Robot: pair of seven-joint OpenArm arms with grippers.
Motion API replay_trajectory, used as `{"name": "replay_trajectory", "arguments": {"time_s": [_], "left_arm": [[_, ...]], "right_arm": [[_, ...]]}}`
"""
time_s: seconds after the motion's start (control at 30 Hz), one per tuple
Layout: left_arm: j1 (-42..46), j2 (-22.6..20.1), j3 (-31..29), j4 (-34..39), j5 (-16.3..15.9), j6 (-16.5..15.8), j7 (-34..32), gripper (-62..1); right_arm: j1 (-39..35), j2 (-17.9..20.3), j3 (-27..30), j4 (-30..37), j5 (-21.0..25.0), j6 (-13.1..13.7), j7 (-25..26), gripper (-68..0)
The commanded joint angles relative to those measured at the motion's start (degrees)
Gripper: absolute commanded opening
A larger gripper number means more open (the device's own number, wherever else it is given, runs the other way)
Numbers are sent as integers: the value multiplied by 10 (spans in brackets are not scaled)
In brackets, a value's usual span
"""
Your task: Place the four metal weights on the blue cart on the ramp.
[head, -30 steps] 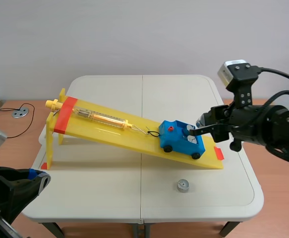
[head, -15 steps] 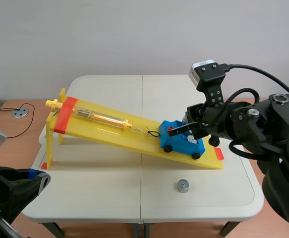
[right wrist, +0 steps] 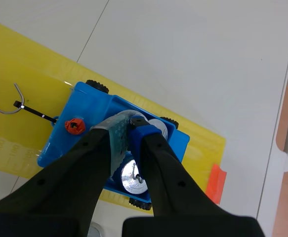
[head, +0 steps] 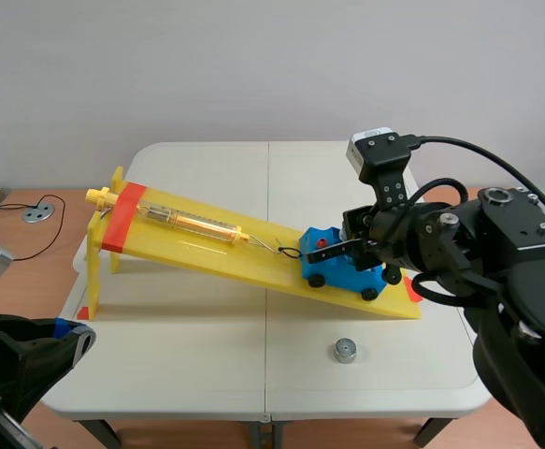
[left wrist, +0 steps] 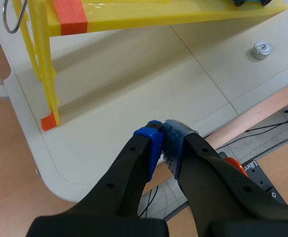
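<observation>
On the low end of the yellow ramp (head: 207, 251) the blue cart (head: 339, 271) is set, wheels on the slope. Inside the cart's tray a hooked weight (right wrist: 132, 178) is seen: silver, flat face up, a small hook at its middle. A second weight (right wrist: 157, 126) is partly seen in the tray's far corner, mostly hidden behind a finger. The full count in the tray cannot be told. A loose weight (head: 345, 350) is seen lying on the white table (head: 207, 346), off the ramp, on the robot's side of the cart and well apart from it.

The right gripper (right wrist: 130, 127) is held directly over the cart's tray, tilted well off straight down. Its fingers are drawn narrow, tips all but meeting, and nothing is seen pinched between them. The hooked weight is seen below through the gap between the finger shanks; contact cannot be told.

A red knob (right wrist: 73, 125) is fixed on the cart's uphill end. From that end a black cord (right wrist: 35, 113) is run to a wire hook (right wrist: 5, 101). Further uphill of the cart a spring scale (head: 193, 223) is laid along the ramp.

The left gripper (left wrist: 162, 129) is placed far from the cart, off the table's near edge toward the ramp's high end, its pads pressed together on nothing.
</observation>
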Motion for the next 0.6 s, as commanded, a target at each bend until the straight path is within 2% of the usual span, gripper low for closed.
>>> {"name": "replay_trajectory", "arguments": {"time_s": [0.0, 0.2, 0.33, 0.5, 0.57], "left_arm": [[-11, 5, -9, 38, -25, -16, -48, -575], [-11, 5, -9, 38, -25, -16, -49, -575], [-11, 5, -9, 38, -25, -16, -49, -575], [-11, 5, -9, 38, -25, -16, -49, -575], [-11, 5, -9, 38, -25, -16, -49, -575]], "right_arm": [[80, -6, 1, 27, 15, -23, 97, -668], [84, -6, 1, 14, 14, -23, 108, -663], [84, -6, 1, 14, 14, -20, 116, -521], [82, -4, 2, 21, 15, -16, 106, -460], [79, 1, 7, 37, 21, -4, 96, -441]]}}
